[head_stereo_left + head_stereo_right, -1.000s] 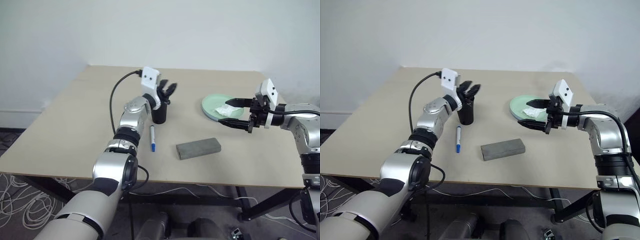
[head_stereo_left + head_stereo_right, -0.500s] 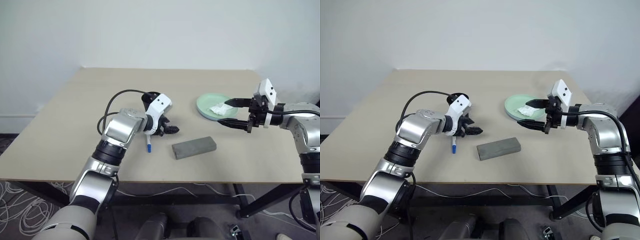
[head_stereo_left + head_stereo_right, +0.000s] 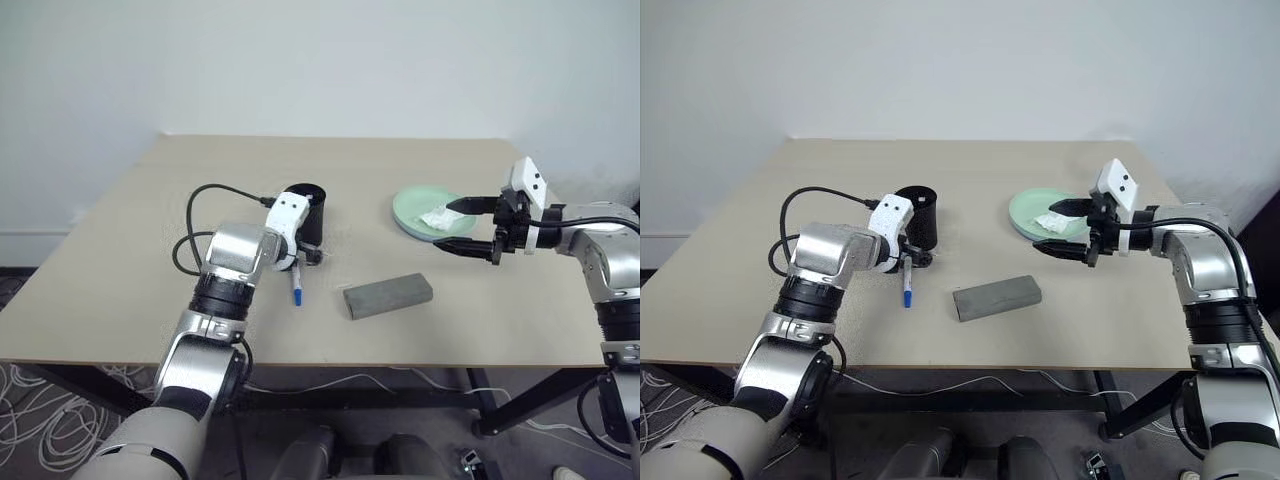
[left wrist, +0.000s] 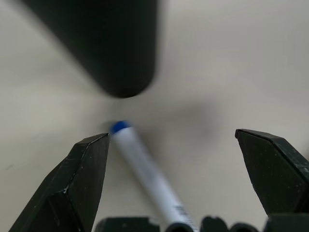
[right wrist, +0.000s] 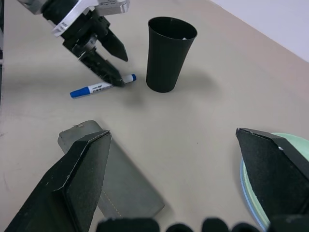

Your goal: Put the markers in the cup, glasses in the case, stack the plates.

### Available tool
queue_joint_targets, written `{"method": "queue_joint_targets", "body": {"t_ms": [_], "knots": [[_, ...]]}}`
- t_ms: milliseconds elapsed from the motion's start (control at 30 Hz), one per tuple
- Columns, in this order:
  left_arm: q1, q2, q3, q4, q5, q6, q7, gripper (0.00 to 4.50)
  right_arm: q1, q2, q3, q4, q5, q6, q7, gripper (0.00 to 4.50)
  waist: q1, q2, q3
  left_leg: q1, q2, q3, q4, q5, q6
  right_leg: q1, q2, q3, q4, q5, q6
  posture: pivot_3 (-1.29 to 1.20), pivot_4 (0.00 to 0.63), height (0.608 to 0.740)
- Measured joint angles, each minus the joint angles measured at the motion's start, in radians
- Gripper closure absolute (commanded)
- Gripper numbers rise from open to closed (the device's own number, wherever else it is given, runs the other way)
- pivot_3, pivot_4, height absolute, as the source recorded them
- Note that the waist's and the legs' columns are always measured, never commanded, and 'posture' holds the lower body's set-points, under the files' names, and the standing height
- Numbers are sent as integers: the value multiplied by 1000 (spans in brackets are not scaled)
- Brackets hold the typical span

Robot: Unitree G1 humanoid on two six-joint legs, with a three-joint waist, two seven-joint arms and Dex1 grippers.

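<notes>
Blue-capped marker [image 4: 145, 169] lies on the table [image 3: 150, 240] between the spread jaws of the left gripper [image 5: 108, 60], its end near one fingertip, the black cup [image 5: 170, 50] just beyond. The right gripper [image 3: 465, 225], jaws wide apart and empty, hovers beside the green plate [image 3: 410, 210], grey case [image 3: 388, 296] below it.

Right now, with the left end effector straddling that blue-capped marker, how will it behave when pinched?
The marker looks slim, round and smooth, so it probably rolls if nudged. Likely stiff and light. The left end effector stands open across it, so an off-centre pinch might pivot it toward the cup.
</notes>
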Motion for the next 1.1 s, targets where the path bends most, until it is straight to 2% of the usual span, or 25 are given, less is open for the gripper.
{"method": "queue_joint_targets", "body": {"t_ms": [333,900,1000,1100], "knots": [[-3,-26,23,110,1,-8,68,75,0,1,3,1,-2,-1,3,0,2,0,0,0,0,0,1,0,0,1,-1,0,0,0,0,0,0,727],[-33,-44,13,183,-1,-19,69,75,0,3,3,1,-2,-2,-6,0,2,0,0,0,0,0,0,0,0,0,-1,0,0,0,0,0,0,727],[-33,-44,11,187,-1,-22,67,672,0,3,3,1,-2,-4,-6,0,2,0,0,0,0,0,0,0,0,0,-1,0,0,0,0,0,0,727],[-33,-44,5,188,-1,-26,65,1655,0,3,3,1,-2,-5,-6,0,2,0,0,0,0,0,0,0,0,0,-1,0,0,0,0,0,0,727]]}}
